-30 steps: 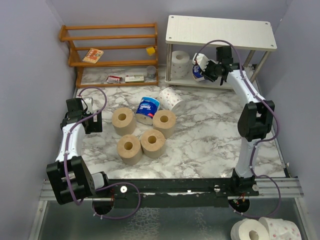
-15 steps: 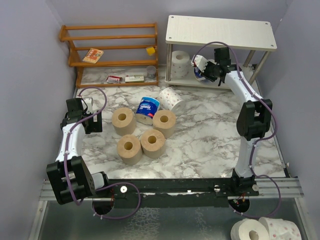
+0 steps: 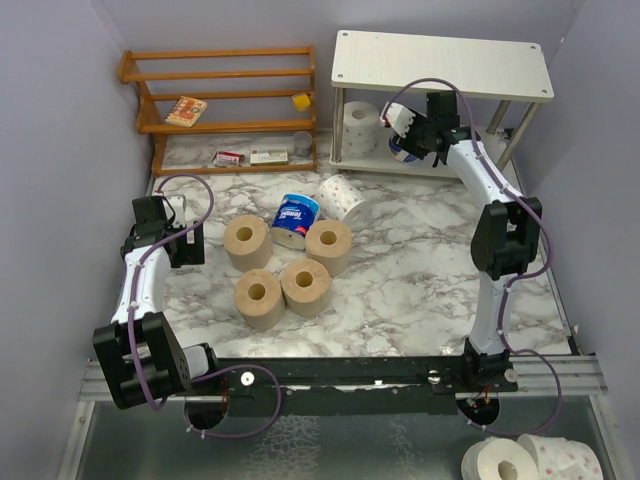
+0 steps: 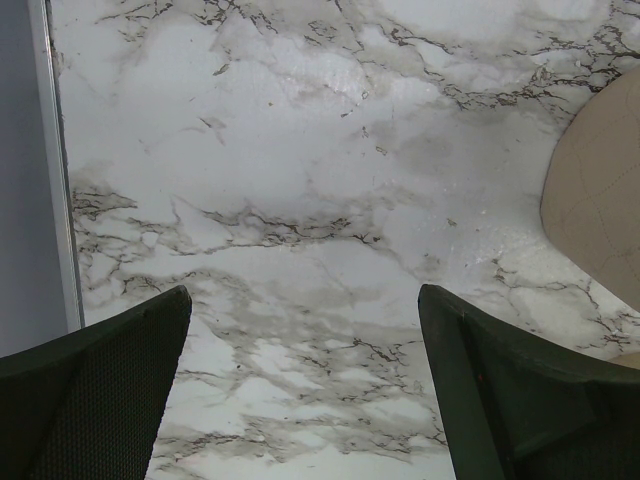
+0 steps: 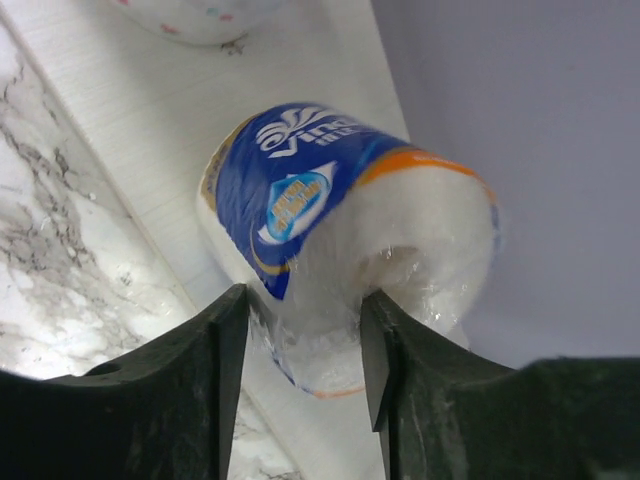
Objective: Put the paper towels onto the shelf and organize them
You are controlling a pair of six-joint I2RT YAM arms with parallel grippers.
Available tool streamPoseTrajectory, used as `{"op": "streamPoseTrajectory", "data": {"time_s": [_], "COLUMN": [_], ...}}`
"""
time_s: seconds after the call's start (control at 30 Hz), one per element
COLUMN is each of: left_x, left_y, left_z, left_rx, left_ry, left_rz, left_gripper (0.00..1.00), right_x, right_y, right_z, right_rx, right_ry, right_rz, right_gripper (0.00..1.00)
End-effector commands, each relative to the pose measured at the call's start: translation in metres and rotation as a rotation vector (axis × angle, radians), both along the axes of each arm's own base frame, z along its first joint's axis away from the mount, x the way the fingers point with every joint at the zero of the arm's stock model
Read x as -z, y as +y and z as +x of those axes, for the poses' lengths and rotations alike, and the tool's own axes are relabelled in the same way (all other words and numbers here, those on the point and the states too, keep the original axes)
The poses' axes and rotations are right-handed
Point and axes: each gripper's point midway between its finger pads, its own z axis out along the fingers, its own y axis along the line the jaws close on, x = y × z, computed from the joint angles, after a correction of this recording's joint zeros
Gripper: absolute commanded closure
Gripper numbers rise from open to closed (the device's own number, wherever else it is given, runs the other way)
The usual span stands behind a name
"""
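Setting blue-wrapped roll (image 5: 330,200) onto lower board of shelf (image 5: 120,100), right fingers (image 5: 190,380) astride it, grip unclear; left fingers (image 4: 100,400) spread, empty; next needs clean withdrawal without dragging roll

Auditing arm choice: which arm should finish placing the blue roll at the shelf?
Right. The right pincer has the blue roll between its fingers over the shelf's lower board; the left pincer hangs open over the table.

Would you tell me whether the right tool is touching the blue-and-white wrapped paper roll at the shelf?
Touching. The right wrist view shows the blue-and-white wrapped paper roll between both fingers of the right tool, which are opening.
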Motion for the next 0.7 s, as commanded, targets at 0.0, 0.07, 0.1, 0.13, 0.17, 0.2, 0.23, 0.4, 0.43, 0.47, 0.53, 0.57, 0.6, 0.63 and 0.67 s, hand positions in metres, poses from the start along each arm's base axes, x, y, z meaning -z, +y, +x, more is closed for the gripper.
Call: {"op": "streamPoseTrajectory", "data": {"time_s": [0.0,0.07,0.1,0.13,0.17,0.2,0.23,0.4,0.43,0.47,0.53,0.57,0.6,0.63,0.67], "left_x": [-0.013,-0.013,-0.013,-0.013,-0.013,-0.013,-0.013,-0.012,-0.011,-0.011,-0.012,-0.012,-0.012,-0.012,-0.012], "left_y": [0.002,0.002,0.002,0.002,0.002,0.002,0.002,0.002,0.002,0.002,0.002,0.002,0.002,0.002,0.002], "left_z": [0.007,0.007,0.007,0.007,0.008,0.008,0.007,0.008,0.008,0.008,0.008,0.008,0.008,0.008,0.007], "left_rx": [0.004,0.003,0.004,0.003,0.004,0.004,0.004,0.003,0.003,0.004,0.005,0.004,0.004,0.004,0.004], "left_ry": [-0.04,-0.039,-0.039,-0.039,-0.04,-0.04,-0.039,-0.036,-0.034,-0.034,-0.035,-0.036,-0.036,-0.036,-0.036], "left_rz": [0.006,0.005,0.006,0.005,0.006,0.005,0.005,0.005,0.004,0.004,0.005,0.005,0.005,0.004,0.004], "left_gripper": [0.01,0.01,0.01,0.01,0.01,0.01,0.01,0.01,0.01,0.01,0.01,0.01,0.01,0.01,0.01], "right_x": [-0.029,-0.03,-0.029,-0.03,-0.031,-0.035,-0.038,-0.07,-0.078,-0.086,-0.103,-0.109,-0.118,-0.124,-0.13], "right_y": [0.016,0.02,0.023,0.025,0.028,0.031,0.034,0.045,0.046,0.046,0.046,0.045,0.044,0.044,0.044], "right_z": [0.015,0.016,0.016,0.016,0.016,0.017,0.016,0.015,0.014,0.012,0.005,0.0,-0.007,-0.017,-0.028], "right_rx": [-0.007,-0.014,-0.02,-0.024,-0.026,-0.032,-0.038,-0.051,-0.05,-0.048,-0.037,-0.028,-0.016,-0.002,0.013], "right_ry": [-0.108,-0.114,-0.117,-0.121,-0.126,-0.134,-0.14,-0.201,-0.213,-0.222,-0.242,-0.243,-0.243,-0.235,-0.22], "right_rz": [-0.004,-0.003,-0.002,0.002,0.009,0.019,0.032,0.065,0.078,0.091,0.117,0.134,0.158,0.189,0.233], "right_gripper": [0.51,0.49,0.46,0.44,0.41,0.38,0.35,0.19,0.07,0.0,0.0,0.0,0.0,0.0,0.0]}}
